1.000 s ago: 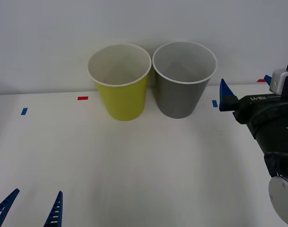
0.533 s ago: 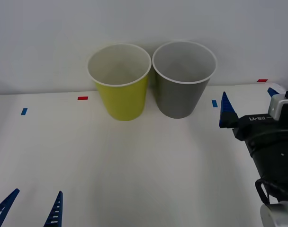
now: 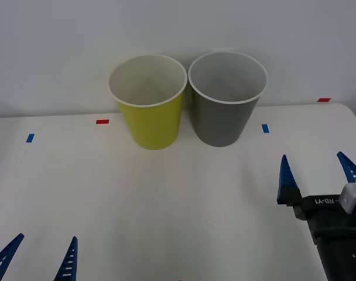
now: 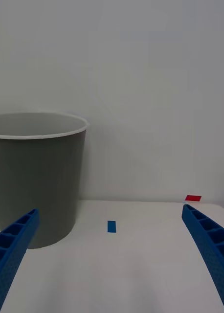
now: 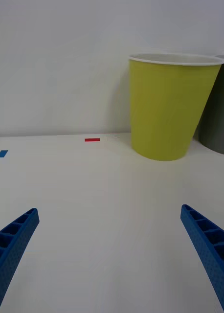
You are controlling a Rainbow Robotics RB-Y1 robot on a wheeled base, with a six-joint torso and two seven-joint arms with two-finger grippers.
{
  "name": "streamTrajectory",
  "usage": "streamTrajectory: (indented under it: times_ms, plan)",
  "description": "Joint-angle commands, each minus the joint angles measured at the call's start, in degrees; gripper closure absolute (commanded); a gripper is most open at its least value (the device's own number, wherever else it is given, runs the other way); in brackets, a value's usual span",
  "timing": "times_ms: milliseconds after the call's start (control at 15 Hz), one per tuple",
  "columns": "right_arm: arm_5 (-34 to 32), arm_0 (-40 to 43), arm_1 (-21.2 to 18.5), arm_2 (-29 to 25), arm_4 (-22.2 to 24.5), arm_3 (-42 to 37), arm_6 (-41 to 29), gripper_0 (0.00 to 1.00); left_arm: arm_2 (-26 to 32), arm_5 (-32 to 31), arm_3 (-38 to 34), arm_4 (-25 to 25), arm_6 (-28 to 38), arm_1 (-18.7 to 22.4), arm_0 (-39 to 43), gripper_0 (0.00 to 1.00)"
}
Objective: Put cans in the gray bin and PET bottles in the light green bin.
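- The light green bin (image 3: 149, 105) is seen upright at the far side of the white table (image 3: 166, 199), close to the wall, with its white rim uppermost and its whitish inside exposed.
- The gray bin (image 3: 226, 99) is placed just beside the light green bin, on the robot's right of it; the two rims are nearly touching, though contact cannot be confirmed.
- The right gripper (image 3: 317, 172) is moving well above the near right part of the table, well apart from the gray bin; its blue ribbed fingers (image 3: 286, 178) are spread wide and nothing is held between them.
- In the right wrist view, the gray bin (image 4: 36, 176) is shown ahead of the spread fingers (image 4: 207, 244), with a blue tape mark (image 4: 111, 226) and a red tape mark (image 4: 192, 198) on the table beyond.
- The left gripper (image 3: 37, 257) is parked at the near left edge of the table, its fingers likewise held wide apart and empty.
- In the left wrist view, the light green bin (image 5: 168, 107) is shown ahead, with a sliver of the gray bin (image 5: 217, 117) behind it.
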Motion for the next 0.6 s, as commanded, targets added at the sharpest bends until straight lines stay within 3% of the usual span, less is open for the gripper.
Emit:
streamTrajectory:
  times_ms: [67,600]
  plan:
    - [-5.93,6.28,1.17,-0.65,1.01,1.75,0.11,0.0,0.0,0.0,0.0,0.0,0.0,0.0,0.0,0.0]
    - [-16.47,15.94,-0.14,0.49,-0.05,6.14,-0.24,0.0,0.0,0.0,0.0,0.0,0.0,0.0,0.0,0.0]
